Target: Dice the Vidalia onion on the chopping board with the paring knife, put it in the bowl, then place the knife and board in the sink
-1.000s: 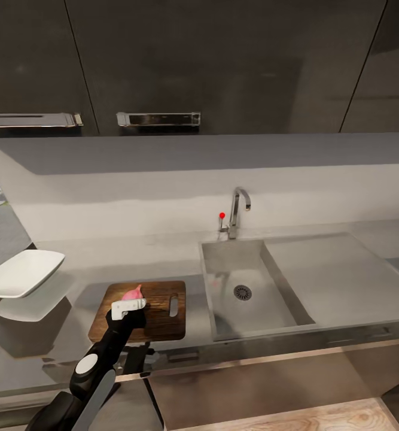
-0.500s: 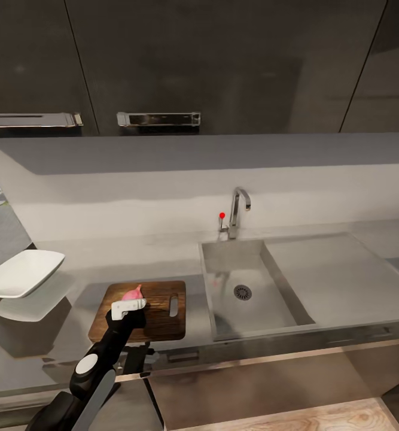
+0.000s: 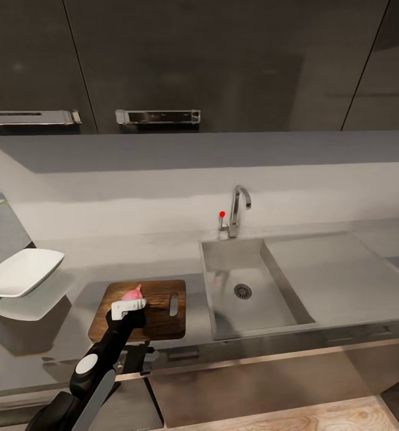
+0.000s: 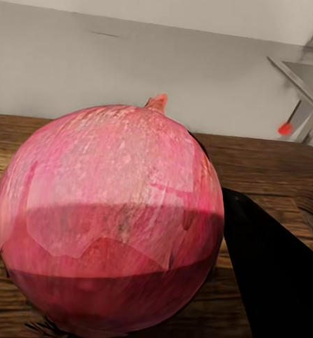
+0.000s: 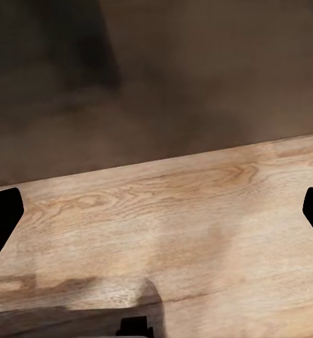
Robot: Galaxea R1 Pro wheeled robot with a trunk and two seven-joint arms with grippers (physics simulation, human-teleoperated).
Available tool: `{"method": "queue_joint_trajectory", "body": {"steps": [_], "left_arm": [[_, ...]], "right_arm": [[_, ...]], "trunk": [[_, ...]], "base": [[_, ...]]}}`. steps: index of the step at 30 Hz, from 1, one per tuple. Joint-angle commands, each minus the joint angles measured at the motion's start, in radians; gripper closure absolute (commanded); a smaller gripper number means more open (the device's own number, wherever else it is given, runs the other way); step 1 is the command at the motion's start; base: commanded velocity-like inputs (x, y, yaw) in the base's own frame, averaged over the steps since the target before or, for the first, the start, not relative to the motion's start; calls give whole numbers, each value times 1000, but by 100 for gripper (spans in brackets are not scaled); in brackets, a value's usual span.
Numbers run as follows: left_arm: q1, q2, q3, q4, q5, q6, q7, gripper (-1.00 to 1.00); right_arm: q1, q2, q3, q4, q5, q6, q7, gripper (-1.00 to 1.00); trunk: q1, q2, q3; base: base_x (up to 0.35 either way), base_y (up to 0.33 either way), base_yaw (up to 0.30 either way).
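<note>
A steel sink point(image 3: 265, 266) set into the grey countertop point(image 3: 355, 269) holds nothing but its round drain point(image 3: 242, 291), with a chrome tap point(image 3: 240, 209) and a red-tipped lever point(image 3: 222, 215) at its 12 o'clock edge. At 9 o'clock from the sink, well apart from it, the white bowl point(image 3: 21, 272) sits empty near the countertop's far left end. Between bowl and sink lies the dark wooden chopping board point(image 3: 163, 314), its handle slot toward the sink. The pink-skinned onion point(image 3: 132, 293) is at the board's 10 o'clock corner, pinched between the dark fingers point(image 4: 269, 267) of the left gripper point(image 3: 128, 307); in the left wrist view the onion point(image 4: 110, 222) rests on the board's grain point(image 4: 269, 169), stem tip up, the fingers pressed to both its sides. The left arm point(image 3: 94, 365) reaches in from 6 o'clock, covering the board's near-left part. The right gripper point(image 5: 156, 211) hangs with its fingertips spread wide apart over a pale wood floor point(image 5: 198, 211) before dark cabinet fronts point(image 5: 184, 70). Dark wall cupboards point(image 3: 223, 60) with metal handles point(image 3: 157, 116) hang above.
</note>
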Motion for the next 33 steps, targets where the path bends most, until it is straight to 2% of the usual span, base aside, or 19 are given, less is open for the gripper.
{"method": "queue_joint_trajectory", "body": {"steps": [1, 33], "left_arm": [[-1, 1, -3, -2, 7, 3, 10, 100], [-1, 1, -4, -1, 7, 3, 10, 100]], "right_arm": [[0, 2, -7, -2, 7, -2, 8, -100], [0, 2, -7, -2, 7, -3, 8, -100]], "trunk": [[0, -1, -1], [0, -1, -8]], "base": [[0, 0, 0], [0, 0, 0]]}}
